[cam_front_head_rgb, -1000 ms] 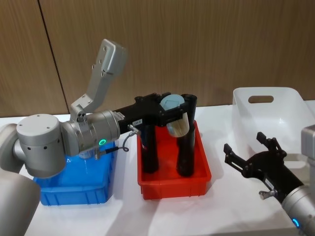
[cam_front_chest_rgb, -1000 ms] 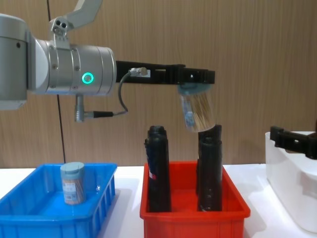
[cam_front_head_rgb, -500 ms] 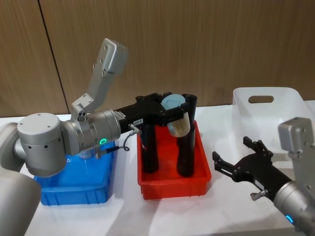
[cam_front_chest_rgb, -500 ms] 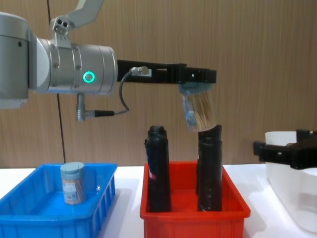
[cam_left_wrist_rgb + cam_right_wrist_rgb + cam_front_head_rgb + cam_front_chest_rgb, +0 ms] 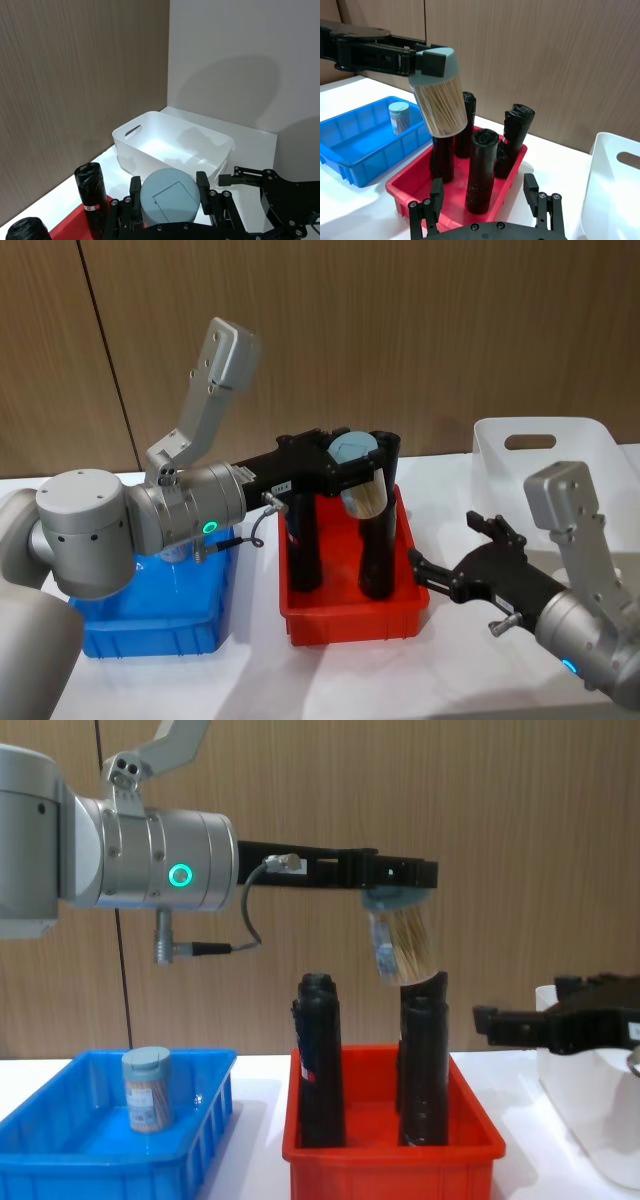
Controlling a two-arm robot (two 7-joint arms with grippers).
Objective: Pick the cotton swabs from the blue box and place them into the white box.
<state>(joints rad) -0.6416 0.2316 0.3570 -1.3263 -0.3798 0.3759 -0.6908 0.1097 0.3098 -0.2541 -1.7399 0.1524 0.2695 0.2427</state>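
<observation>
**Head view.** The left gripper (image 5: 352, 453) is clamped on the lid of a jar (image 5: 364, 496) of swabs. The jar hangs tilted below its jaws, over the red bin (image 5: 350, 622) and among the rolls (image 5: 304, 540). The right gripper (image 5: 447, 543) has its jaws spread wide. It is lower than the jar and to its right, beside the bin's right wall, with the white box (image 5: 545, 428) behind it. I judge this to be a handover. The right jaws need to rise to the clear body under the lid and straddle it.

**Left wrist view.** The lid sits squarely between the left fingers (image 5: 202, 184), and the white box lies well beyond them. The dark fingers past the jaws seem to be the right gripper's, though they are partly cut off.

**Right wrist view.** The jar leans ahead of and above the open right jaws. A roll stands between those jaws and the jar. The approach is best made high, over the roll tops, with the wrist turned to match the lean. A second jar (image 5: 399, 116) stands upright in the blue box (image 5: 350, 150), far beyond the jaws.

**Chest view.** The jar's base is close over a roll's top, and the right jaws sit below its level. The right jaws should close mid-body. The left jaws should let go only once that grip is firm, or the jar drops into the red bin.
</observation>
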